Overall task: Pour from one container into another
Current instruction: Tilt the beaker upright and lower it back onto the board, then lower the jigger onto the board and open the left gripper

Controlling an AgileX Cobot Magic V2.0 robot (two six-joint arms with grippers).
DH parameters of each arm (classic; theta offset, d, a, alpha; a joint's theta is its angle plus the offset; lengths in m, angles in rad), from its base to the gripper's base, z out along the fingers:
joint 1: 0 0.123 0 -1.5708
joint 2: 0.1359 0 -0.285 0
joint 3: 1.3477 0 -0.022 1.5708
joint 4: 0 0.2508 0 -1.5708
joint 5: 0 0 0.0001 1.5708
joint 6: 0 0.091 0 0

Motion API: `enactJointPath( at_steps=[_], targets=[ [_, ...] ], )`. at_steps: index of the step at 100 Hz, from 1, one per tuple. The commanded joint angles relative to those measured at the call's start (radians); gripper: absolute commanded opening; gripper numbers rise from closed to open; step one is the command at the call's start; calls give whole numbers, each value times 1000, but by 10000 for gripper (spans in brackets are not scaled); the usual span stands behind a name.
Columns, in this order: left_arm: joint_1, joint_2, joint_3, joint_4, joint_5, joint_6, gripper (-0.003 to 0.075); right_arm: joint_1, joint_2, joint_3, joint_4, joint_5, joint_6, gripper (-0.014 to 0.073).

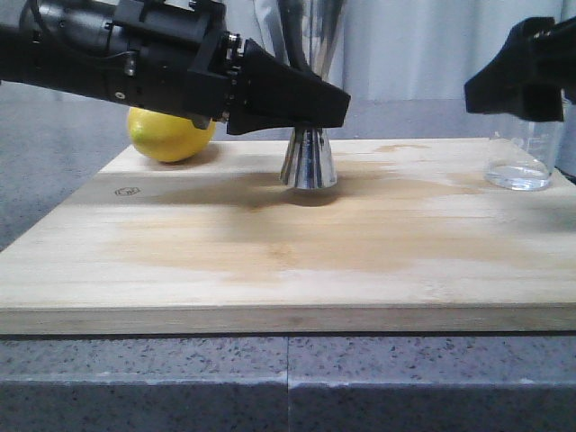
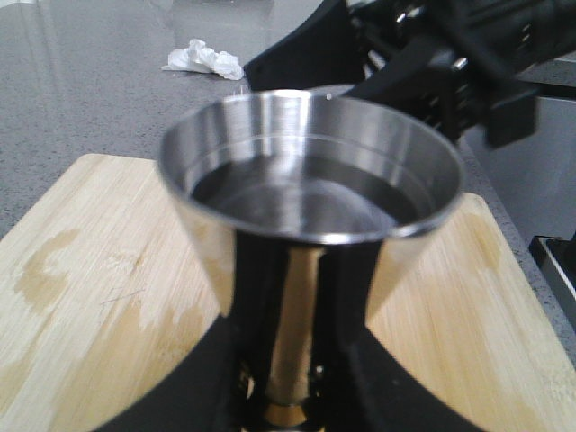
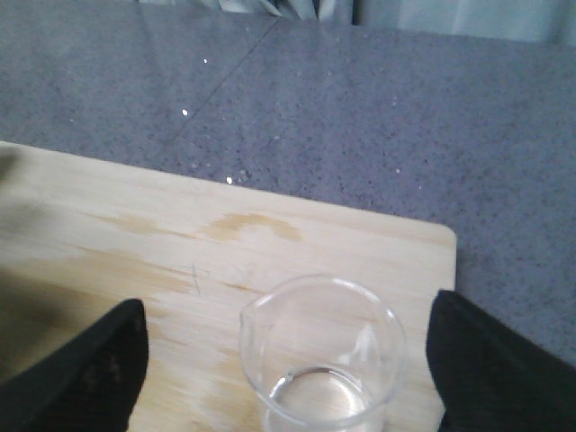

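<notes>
1. Left gripper [image 2: 290, 396]: black jaws clamped on the polished steel hourglass jigger [image 1: 309, 160], held just above mid-board.
2. Right gripper [image 3: 283, 360]: fingers spread either side of the clear glass beaker [image 3: 322, 355], upright at the wooden board [image 1: 270, 261]'s right rear corner.
3. Smooth yellow lemon [image 1: 169, 135].

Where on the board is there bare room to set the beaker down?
The wide front strip of the wooden cutting board is bare, as is the gap between the shiny steel hourglass jigger and the small clear glass beaker. The back left is crowded: yellow lemon, left gripper on the jigger.
</notes>
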Motion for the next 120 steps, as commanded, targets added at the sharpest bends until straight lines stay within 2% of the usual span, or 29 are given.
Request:
enactJointPath(
  at_steps=[1,36,120],
  targets=[
    [1,-47,-30,-70,42,-7,22,1,-75,-23,-18,-44,1,575],
    [1,-44,-30,-132,23,94,22,1,-238,-23,-33,-2,1,575],
    [1,-15,-30,-169,8,146,22,1,-245,-23,-51,1,1,575]
  ],
)
